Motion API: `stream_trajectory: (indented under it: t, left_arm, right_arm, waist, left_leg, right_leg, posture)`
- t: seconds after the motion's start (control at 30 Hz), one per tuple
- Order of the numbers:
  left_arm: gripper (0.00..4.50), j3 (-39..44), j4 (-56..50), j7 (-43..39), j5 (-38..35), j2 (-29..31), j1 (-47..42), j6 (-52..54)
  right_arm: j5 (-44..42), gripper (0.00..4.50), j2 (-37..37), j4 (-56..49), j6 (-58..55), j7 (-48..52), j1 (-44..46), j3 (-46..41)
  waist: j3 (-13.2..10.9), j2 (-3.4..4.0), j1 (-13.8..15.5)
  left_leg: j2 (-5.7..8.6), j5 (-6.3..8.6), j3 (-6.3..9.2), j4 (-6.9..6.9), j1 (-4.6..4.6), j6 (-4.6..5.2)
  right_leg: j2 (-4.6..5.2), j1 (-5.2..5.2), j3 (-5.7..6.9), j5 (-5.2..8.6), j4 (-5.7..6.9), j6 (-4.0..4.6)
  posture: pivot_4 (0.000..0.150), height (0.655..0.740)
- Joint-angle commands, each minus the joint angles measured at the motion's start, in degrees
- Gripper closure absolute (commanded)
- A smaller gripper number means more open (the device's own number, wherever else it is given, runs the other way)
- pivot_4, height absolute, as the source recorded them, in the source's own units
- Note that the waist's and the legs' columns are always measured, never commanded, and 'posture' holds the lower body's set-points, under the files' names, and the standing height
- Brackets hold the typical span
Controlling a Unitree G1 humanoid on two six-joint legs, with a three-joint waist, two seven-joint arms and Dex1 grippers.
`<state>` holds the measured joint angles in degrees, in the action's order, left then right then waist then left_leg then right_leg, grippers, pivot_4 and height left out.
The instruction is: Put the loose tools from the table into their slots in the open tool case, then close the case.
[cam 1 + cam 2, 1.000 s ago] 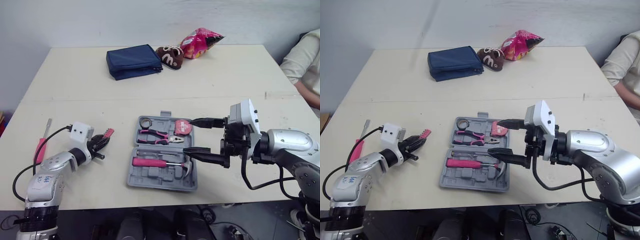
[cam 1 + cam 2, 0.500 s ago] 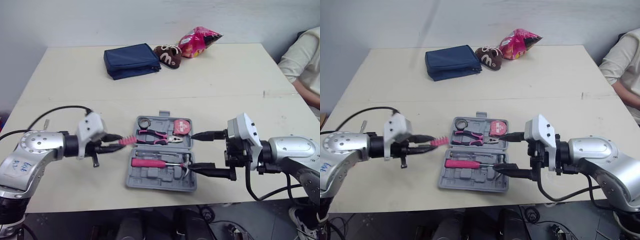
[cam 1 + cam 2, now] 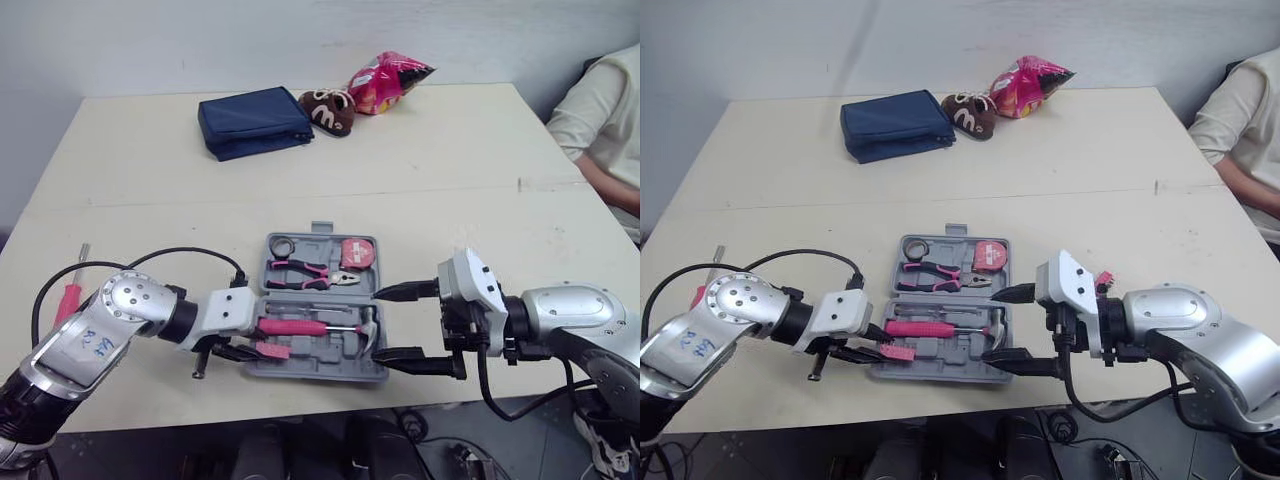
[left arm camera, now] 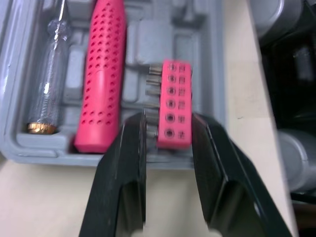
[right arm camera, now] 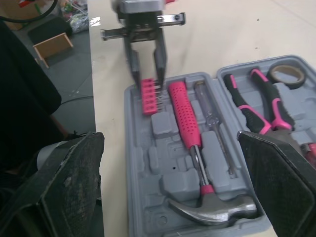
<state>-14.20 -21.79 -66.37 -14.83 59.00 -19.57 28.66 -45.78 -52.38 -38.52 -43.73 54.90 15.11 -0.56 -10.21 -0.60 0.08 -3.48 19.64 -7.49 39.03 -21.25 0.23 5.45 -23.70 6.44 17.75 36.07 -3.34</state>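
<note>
Navy pouch, brown plush and pink snack bag together on the counter, well beyond the fingers.

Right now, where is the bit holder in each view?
Left eye: bit holder at the case's near left corner.
Right eye: same corner.
Left wrist: between the left end effector's fingers.
Right wrist: beside the hammer handle.
Shared landmark: that pink hammer handle, alongside it everywhere.

Broad cream rectangular table (seam crossing mid-top); plain white wall behind; dark grey floor alongside, small wooden box on it.
</note>
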Motion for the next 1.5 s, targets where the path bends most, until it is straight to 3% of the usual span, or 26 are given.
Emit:
stream_trajectory:
  t: [0.03, 0.7, 0.77, 1.0, 1.1, 1.23, 1.33, 1.5]
  left_arm:
    - [3.85, 0.34, 0.06, -1.83, 1.13, 0.87, -0.56, -1.08]
    - [3.85, -1.62, -3.55, 3.13, 4.05, -4.98, 0.12, 4.94]
    - [2.8, -1.45, -3.78, 3.64, 3.65, -5.58, 0.49, 5.49]
    - [0.05, 2.66, -5.81, 2.3, -0.64, -5.17, 0.76, 9.18]
    - [0.05, 5.25, -6.17, 0.49, -3.85, -4.2, 0.78, 10.27]
    - [0.05, 8.86, -1.3, -4.27, -6.44, -4.45, 1.66, 1.1]
    - [0.85, 11.43, 1.65, -5.86, -10.23, -8.09, 2.75, -2.53]
    - [3.11, 10.86, 5.57, -5.37, -8.39, -10.82, 5.42, -7.89]
  right_arm:
    - [-0.11, 0.0, -0.52, -1.54, 0.97, 0.5, 0.19, -1.06]
    - [1.15, 0.0, 0.46, -0.1, 1.55, 0.6, 0.57, -0.69]
    - [1.29, 0.0, 0.56, -0.09, 1.73, 0.6, 0.44, -0.67]
    - [1.85, 0.0, 0.35, 0.52, 2.63, 0.74, 0.38, -0.75]
    - [1.46, 0.0, 0.05, 0.51, 2.41, 1.0, 0.2, -1.4]
    - [0.97, 0.0, -0.46, 0.46, 1.96, 1.26, 0.12, -2.11]
    - [1.11, 0.0, -0.05, 0.47, 1.91, 0.91, 0.46, -1.51]
    - [1.09, 0.0, 0.45, 0.56, 1.74, 0.57, 0.81, -0.97]
  waist:
    - [0.0, 0.0, 0.0]
    - [0.0, 0.0, 0.77]
    - [0.0, 0.0, 0.97]
    - [0.01, -0.02, 1.24]
    - [0.01, -0.02, 1.07]
    - [0.01, -0.02, 1.06]
    - [0.01, -0.02, 1.09]
    - [0.01, -0.02, 1.1]
  left_leg:
    - [0.0, 0.0, 0.0, 0.0, 0.0, 0.01]
    - [0.02, -0.01, -0.07, 0.08, 0.03, 0.05]
    - [0.02, -0.01, -0.08, 0.08, 0.04, 0.05]
    - [0.04, -0.03, -0.09, 0.11, 0.05, 0.08]
    - [0.0, -0.02, -0.09, 0.11, 0.03, 0.07]
    - [-0.02, -0.03, -0.11, 0.1, 0.05, 0.06]
    - [0.01, -0.03, -0.13, 0.11, 0.06, 0.07]
    - [0.0, -0.02, -0.14, 0.11, 0.05, 0.07]
  right_leg:
    - [0.0, 0.0, 0.0, 0.0, 0.0, 0.0]
    - [0.0, 0.01, -0.12, -0.04, 0.05, -0.07]
    - [0.0, 0.01, -0.13, -0.04, 0.06, -0.07]
    - [0.01, 0.02, -0.15, -0.04, 0.08, -0.07]
    - [-0.02, 0.0, -0.14, -0.04, 0.09, -0.07]
    - [-0.03, -0.01, -0.15, -0.03, 0.1, -0.06]
    - [-0.01, -0.01, -0.15, -0.03, 0.12, -0.06]
    - [-0.02, -0.01, -0.16, -0.04, 0.1, -0.06]
  posture:
    - [0.15, 0.74]
    - [0.15, 0.74]
    - [0.15, 0.74]
    - [0.15, 0.74]
    - [0.15, 0.74]
    - [0.15, 0.74]
    - [0.15, 0.74]
    - [0.15, 0.74]
